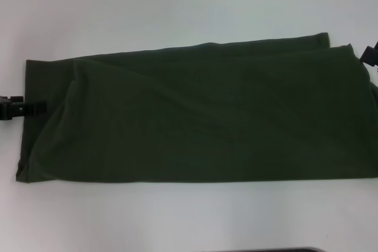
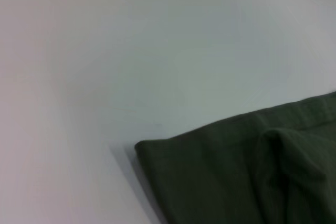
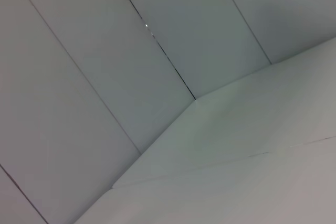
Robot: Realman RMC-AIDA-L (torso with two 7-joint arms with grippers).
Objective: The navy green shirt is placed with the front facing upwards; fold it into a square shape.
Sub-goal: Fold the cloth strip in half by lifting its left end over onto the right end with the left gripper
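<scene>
Dark olive-green cotton shirt (image 1: 195, 116) lies folded into a long band on white counter (image 1: 177, 4); left hand (image 1: 20, 108) at its left edge, right hand (image 1: 370, 56) at its far right corner, grip of neither discernible.

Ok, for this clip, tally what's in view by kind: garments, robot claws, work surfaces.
Garments: 1, the olive green shirt, folded into a long band
Claws: 2, left claw at the shirt's left end, right claw at its right end
Work surfaces: 1, the white table
Total: 4
</scene>
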